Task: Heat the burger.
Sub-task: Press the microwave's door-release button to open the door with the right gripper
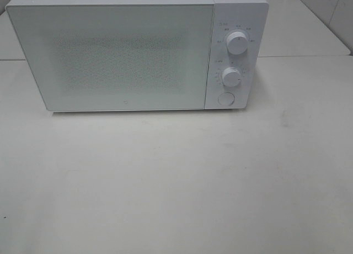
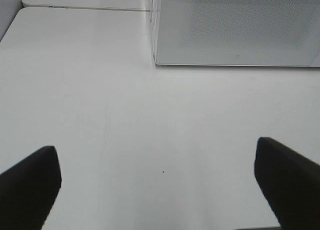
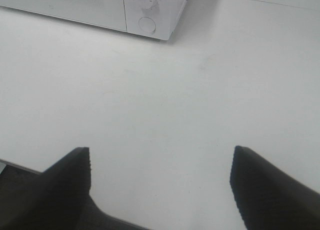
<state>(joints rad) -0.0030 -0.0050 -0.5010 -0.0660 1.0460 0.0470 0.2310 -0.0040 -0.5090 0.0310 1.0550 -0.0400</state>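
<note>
Microwave (image 1: 132,49) door (image 1: 110,58) is dotted mesh you can't see through, so the inside's hidden. The markings (image 1: 223,26) around its 2 knobs (image 1: 237,43) are too tiny to read. Both wrist views crop the microwave, and the left gripper (image 2: 157,165) and right gripper (image 3: 160,162) mostly run off the frame edge.
</note>
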